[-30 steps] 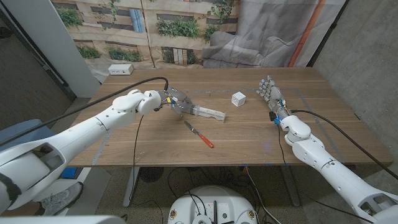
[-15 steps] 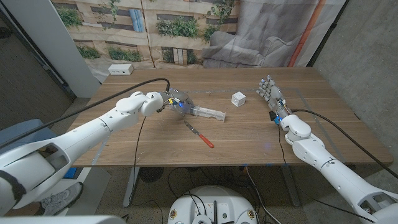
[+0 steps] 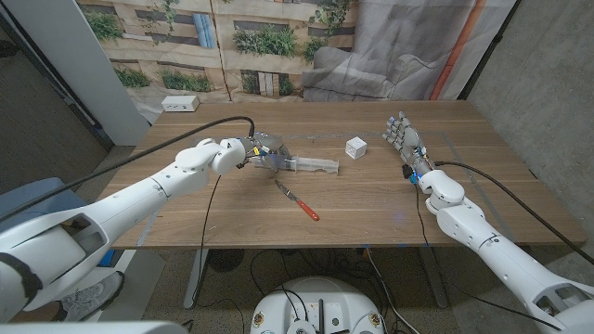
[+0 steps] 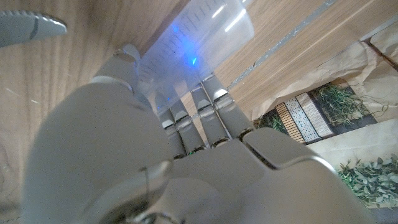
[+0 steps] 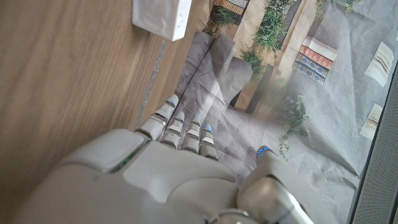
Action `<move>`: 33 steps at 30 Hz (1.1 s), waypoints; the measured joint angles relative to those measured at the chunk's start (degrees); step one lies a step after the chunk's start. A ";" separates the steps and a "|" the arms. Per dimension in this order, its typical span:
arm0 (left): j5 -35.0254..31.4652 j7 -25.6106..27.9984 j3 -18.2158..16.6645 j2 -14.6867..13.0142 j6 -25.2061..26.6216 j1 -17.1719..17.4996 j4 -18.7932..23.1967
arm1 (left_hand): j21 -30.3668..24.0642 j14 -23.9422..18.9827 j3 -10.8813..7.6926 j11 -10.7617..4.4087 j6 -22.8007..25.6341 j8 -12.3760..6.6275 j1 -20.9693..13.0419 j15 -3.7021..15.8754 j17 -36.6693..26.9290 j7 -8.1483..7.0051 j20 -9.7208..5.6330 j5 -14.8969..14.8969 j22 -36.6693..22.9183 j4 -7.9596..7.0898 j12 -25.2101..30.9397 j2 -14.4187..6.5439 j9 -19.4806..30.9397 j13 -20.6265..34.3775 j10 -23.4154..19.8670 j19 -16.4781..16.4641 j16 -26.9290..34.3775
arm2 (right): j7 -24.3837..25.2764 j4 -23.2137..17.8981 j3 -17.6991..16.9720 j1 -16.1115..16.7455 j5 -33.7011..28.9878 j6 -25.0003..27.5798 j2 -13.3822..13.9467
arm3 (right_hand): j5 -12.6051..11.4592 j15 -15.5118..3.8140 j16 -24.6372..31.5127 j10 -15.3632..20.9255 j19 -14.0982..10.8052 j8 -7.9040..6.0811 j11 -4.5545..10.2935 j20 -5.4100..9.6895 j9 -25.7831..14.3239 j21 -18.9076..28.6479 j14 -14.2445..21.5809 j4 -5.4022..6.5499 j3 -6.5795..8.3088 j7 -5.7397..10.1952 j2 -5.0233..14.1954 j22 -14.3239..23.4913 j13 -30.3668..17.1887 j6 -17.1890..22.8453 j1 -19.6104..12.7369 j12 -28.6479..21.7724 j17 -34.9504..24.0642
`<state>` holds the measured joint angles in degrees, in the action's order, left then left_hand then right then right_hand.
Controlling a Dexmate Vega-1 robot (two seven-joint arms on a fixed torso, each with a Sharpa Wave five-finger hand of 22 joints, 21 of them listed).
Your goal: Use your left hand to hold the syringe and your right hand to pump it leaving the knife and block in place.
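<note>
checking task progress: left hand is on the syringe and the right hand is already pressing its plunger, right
Not quite. The left hand is on the syringe, but the head view shows the right hand apart from it, fingers spread, beyond the block.

Syringe (image 3: 308,165): clear plastic barrel, lying on its side on the worktop (image 3: 371,199), near end under the left hand (image 3: 263,151). Knife (image 3: 297,200): grey blade, red handle, flat, just nearer than the syringe. Block (image 3: 355,147): small white cube, apart, beyond the syringe's far end.
</note>
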<state>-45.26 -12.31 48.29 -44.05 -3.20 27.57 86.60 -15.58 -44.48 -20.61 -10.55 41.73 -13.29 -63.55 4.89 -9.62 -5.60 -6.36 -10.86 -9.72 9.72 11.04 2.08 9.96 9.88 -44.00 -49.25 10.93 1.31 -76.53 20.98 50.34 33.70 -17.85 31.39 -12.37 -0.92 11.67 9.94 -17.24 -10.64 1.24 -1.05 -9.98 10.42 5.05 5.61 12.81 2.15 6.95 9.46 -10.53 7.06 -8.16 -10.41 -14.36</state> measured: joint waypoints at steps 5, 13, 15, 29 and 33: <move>0.51 0.81 0.03 -0.04 -0.60 0.21 -0.31 | 0.12 -1.61 -0.93 0.22 1.64 -0.11 -0.77 0.45 0.03 0.58 0.58 0.01 -0.03 0.00 0.44 -0.11 0.00 0.00 -2.74 -0.58 -0.12 | -0.03 0.04 0.05 -0.12 0.00 0.03 -0.02 | 0.00 0.00 0.00 0.00 0.00 0.00 0.00 0.00 0.00 0.00 0.00 0.16 0.16 0.00 0.00 0.00 0.00 0.00 0.00 0.00 0.16; 1.81 2.23 -0.70 -0.91 -1.38 1.17 0.16 | 0.46 -4.38 -1.81 0.67 2.32 -0.10 -0.08 1.32 -0.01 0.48 1.21 0.05 -0.04 -0.08 0.61 -0.80 0.03 -0.17 -5.82 -1.37 -0.12 | 0.03 -0.02 0.10 -0.16 -0.08 0.17 -0.02 | 0.00 0.00 0.00 0.00 0.00 0.00 0.00 0.01 0.00 0.00 0.00 -0.08 0.39 0.15 0.00 -0.01 0.00 0.15 0.00 0.00 0.27; 2.11 2.34 -0.96 -1.22 -1.39 1.44 0.60 | 0.51 -4.97 -1.97 0.94 2.32 -0.07 -0.07 1.37 -0.12 0.48 1.56 0.06 -0.04 0.07 0.66 -0.80 0.05 -0.17 -6.20 -1.72 -0.12 | 0.05 -0.07 0.13 -0.17 -0.11 0.18 -0.03 | 0.00 0.00 0.00 0.00 0.00 0.00 0.00 0.01 0.00 0.00 0.00 -0.08 0.39 0.31 0.00 -0.01 0.00 0.31 0.00 0.00 0.27; 3.31 2.70 -4.47 -4.37 1.27 4.96 7.11 | 0.50 -6.20 -2.44 1.06 4.56 0.70 -0.07 1.98 0.02 0.50 1.20 0.44 0.01 0.55 0.65 -0.81 0.33 0.15 -8.02 -2.60 -0.34 | 0.23 -0.68 0.35 -0.43 -0.99 0.17 0.19 | 0.00 -0.95 0.00 0.41 -0.50 0.00 0.41 1.16 0.00 0.00 0.50 -0.16 0.79 0.31 -0.27 -0.01 0.01 0.31 0.27 -0.40 0.55; 3.44 2.92 -5.82 -5.28 2.35 6.13 9.44 | 0.50 -6.31 -2.44 1.22 4.59 0.84 -0.07 1.89 0.02 0.52 1.13 0.25 0.00 0.55 0.64 -0.81 0.33 0.15 -8.19 -2.54 -0.34 | 0.71 -1.59 0.35 -0.23 -1.52 0.17 0.74 | 0.00 -0.95 0.00 0.41 -0.30 0.00 0.41 1.37 0.00 0.00 0.50 -0.33 0.95 0.31 -0.75 -0.01 0.01 0.31 0.75 -0.40 0.55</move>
<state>-41.82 -9.39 42.47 -49.34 -0.85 33.70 96.04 -15.09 -50.79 -23.06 -9.32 46.33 -12.46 -63.62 6.78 -9.60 -5.07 -5.23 -10.61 -9.72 10.27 11.68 1.28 10.29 10.02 -52.19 -51.78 10.59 2.01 -78.13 21.33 50.11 32.18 -17.68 32.13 -12.37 -1.87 11.67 10.35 -17.53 -10.64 1.65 0.32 -9.98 10.42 5.55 5.28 13.77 2.45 6.20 9.46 -10.52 7.37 -7.42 -10.81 -13.81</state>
